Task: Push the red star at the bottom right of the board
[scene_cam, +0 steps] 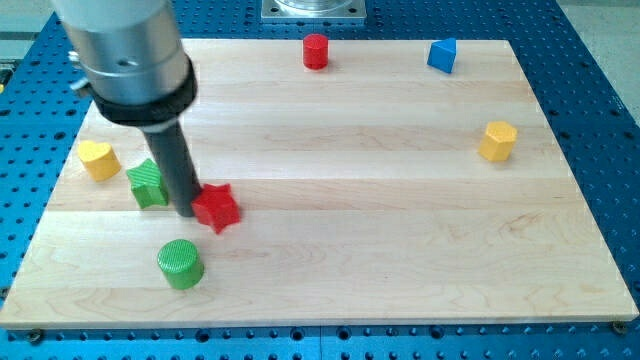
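The red star (217,208) lies on the wooden board (350,200) at the view's lower left. My tip (187,212) is right against the star's left side, between it and the green star (148,184). The rod rises from the tip to the large grey arm body at the view's top left. The bottom right of the board is far from the star.
A green cylinder (180,264) stands just below the red star. A yellow block (98,159) lies at the left edge. A red cylinder (316,51) and a blue triangular block (442,55) are at the top. A yellow hexagonal block (497,141) is at the right.
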